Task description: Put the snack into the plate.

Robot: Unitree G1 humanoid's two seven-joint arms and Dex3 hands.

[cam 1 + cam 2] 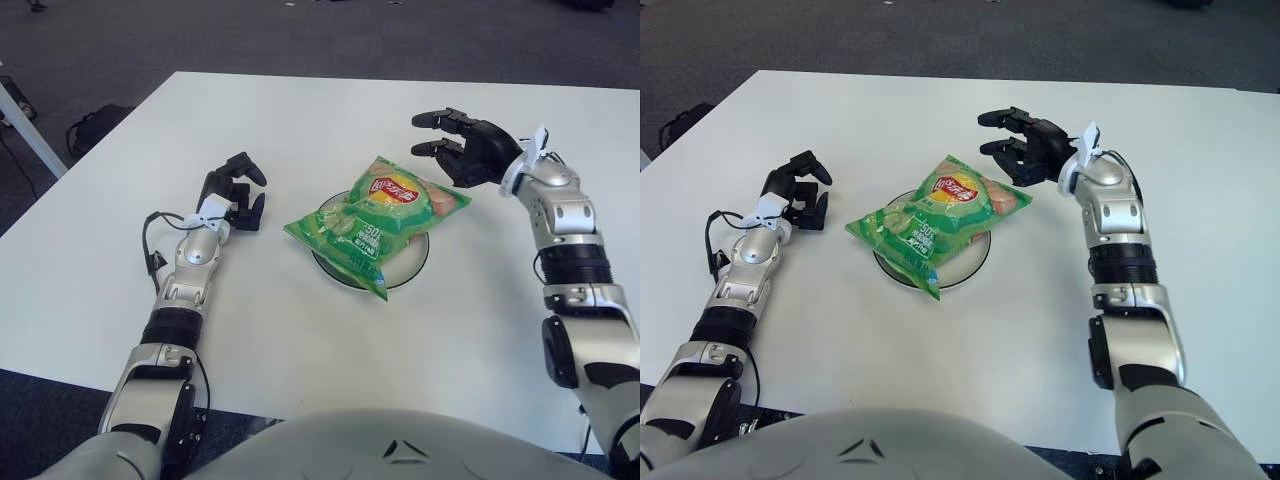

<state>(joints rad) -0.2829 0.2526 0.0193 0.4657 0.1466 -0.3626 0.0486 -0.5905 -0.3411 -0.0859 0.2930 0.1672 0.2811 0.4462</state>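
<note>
A green snack bag (375, 218) with a red logo lies flat across a round white plate (420, 255) near the table's middle, overhanging its rim on the left and front. My right hand (455, 150) hovers just beyond the bag's far right corner, fingers spread and holding nothing. Left of the plate is my left hand (235, 190), its fingers curled and with nothing in them.
The white table (300, 120) stretches well beyond the plate on all sides. Dark floor lies past its far edge, and a dark bag (95, 125) sits on the floor off the table's left side.
</note>
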